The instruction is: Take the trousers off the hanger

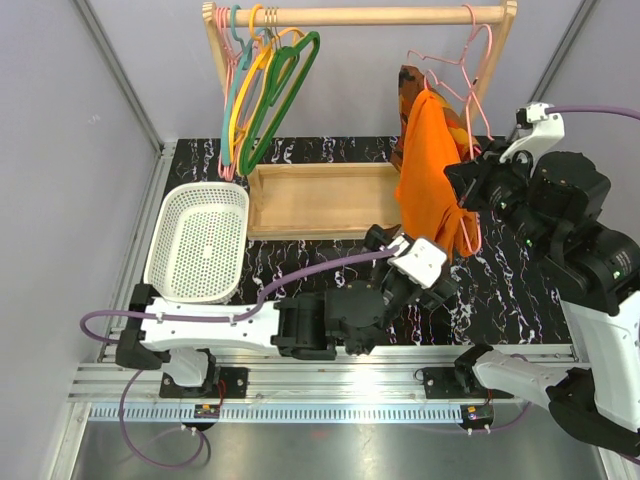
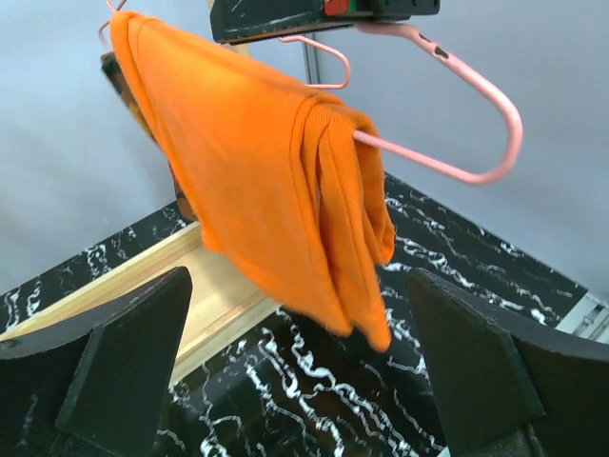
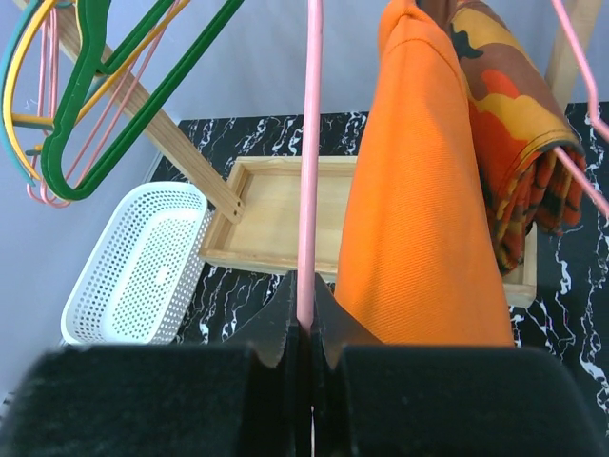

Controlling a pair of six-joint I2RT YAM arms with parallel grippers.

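The plain orange trousers hang folded over the lower bar of the thin pink hanger at the right end of the wooden rail. My right gripper is shut on the pink hanger's wire, with the trousers just to its left. My left gripper is open and empty below the trousers. In the left wrist view the trousers' lower edge hangs above and between my wide-apart fingers, not touching them, and the hanger's bend juts right.
A camouflage-patterned garment hangs behind the trousers on another pink hanger. Green, yellow, teal and pink hangers hang at the rail's left end. A wooden tray forms the rack's base. A white basket stands at the left.
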